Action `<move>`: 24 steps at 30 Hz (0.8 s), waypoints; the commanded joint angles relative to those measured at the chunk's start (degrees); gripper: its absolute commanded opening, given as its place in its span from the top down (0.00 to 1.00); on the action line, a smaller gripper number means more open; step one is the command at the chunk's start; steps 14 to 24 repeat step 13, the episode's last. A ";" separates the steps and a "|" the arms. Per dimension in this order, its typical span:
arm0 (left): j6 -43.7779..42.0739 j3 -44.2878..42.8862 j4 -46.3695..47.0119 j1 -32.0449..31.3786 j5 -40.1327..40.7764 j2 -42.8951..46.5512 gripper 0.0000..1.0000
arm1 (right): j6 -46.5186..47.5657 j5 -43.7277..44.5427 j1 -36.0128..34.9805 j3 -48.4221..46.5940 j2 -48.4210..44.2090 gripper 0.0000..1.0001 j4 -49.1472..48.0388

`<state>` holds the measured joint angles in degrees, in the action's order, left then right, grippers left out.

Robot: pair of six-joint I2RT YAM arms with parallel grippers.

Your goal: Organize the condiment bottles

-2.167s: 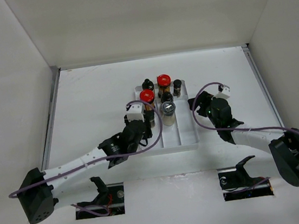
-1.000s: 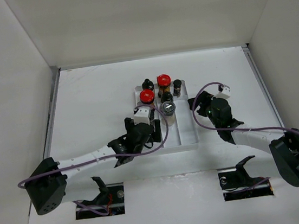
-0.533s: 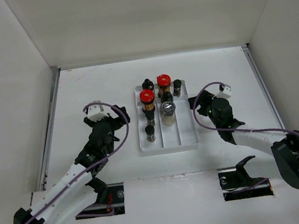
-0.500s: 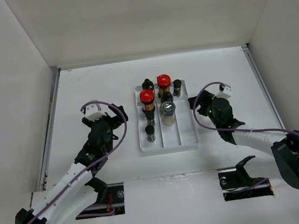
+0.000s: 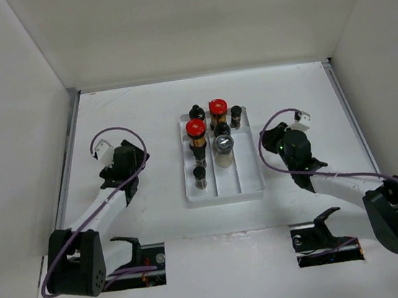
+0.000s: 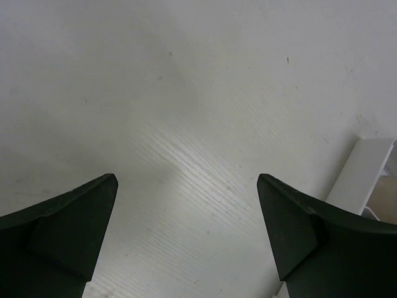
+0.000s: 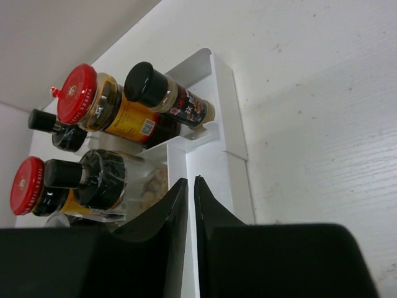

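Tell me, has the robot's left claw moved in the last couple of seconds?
Yes. The left gripper has pulled back leftward from the white tray, where it reached over the left compartment, and now sits open above the table.

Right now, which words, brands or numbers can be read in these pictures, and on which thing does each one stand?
No text is legible.
Far red-lidded jar: yellow label, print too small to read.
The black-capped bottle beside it: dark label, marks too blurred.
The white tray: no writing seen.

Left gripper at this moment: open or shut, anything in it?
Open and empty. In its wrist view the left gripper has its fingers wide apart, only table between them.
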<state>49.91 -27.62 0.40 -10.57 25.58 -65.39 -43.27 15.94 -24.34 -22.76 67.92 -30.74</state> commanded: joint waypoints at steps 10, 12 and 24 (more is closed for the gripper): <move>1.51 -1.39 9.61 -4.85 -3.61 -1.77 0.00 | 1.43 4.44 1.09 -1.49 0.90 0.46 -0.72; 0.72 -1.39 9.35 -5.38 -3.52 -0.98 0.00 | 1.61 4.80 0.92 -1.76 0.81 0.37 -0.72; 0.11 -1.39 9.26 -5.82 -3.09 -0.45 0.00 | 1.69 5.06 0.92 -1.84 0.72 0.35 -0.55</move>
